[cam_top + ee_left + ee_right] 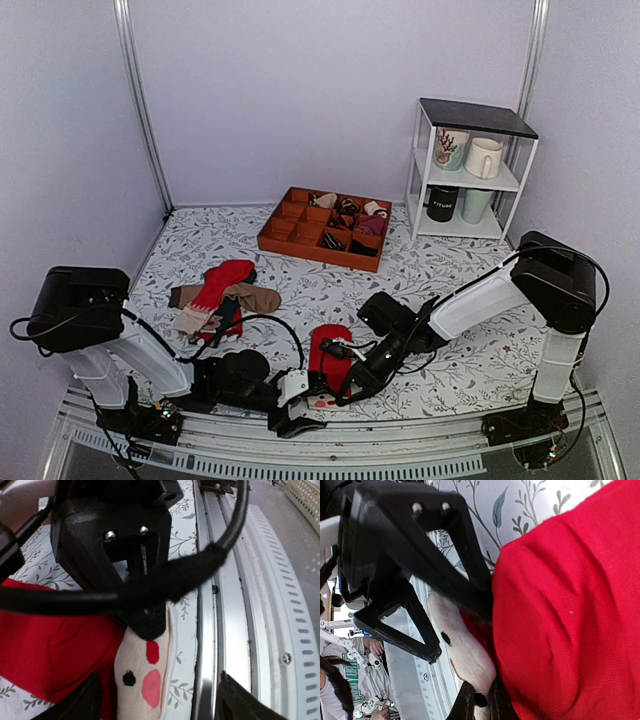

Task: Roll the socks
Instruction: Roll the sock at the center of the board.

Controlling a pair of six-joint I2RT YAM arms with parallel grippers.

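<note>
Top external view, entry by entry

1. The socks (pixel 332 350): bright red, lying flat and lengthwise at the middle of the near edge of the table (pixel 470 350), with the whitish end pointing at that edge. No turn of a roll shows anywhere along them.

2. Right pincer (pixel 481 706): it reaches in from the right edge. The right wrist view shows its fingers drawn together on the whitish end, with fabric pinched between them.

3. Left pincer (pixel 161 705): it is low at the near edge. The left wrist view shows its fingers spread wide, one on either side of the whitish end, gripping nothing. The right pincer's tip stands between them.

4. Not in hand: a mixed heap of socks (pixel 220 295) towards the left edge, an orange tray (pixel 275 238) towards the far edge with rolled bundles (pixel 370 225) in some compartments, and a white shelf (pixel 420 160) of mugs (pixel 483 157) at the far right corner.

Status, as judged: early in the task. Done: the socks are laid out flat and one end is seized. Left: the whole roll, from the whitish end up the red length, and securing the bundle so it holds
</note>
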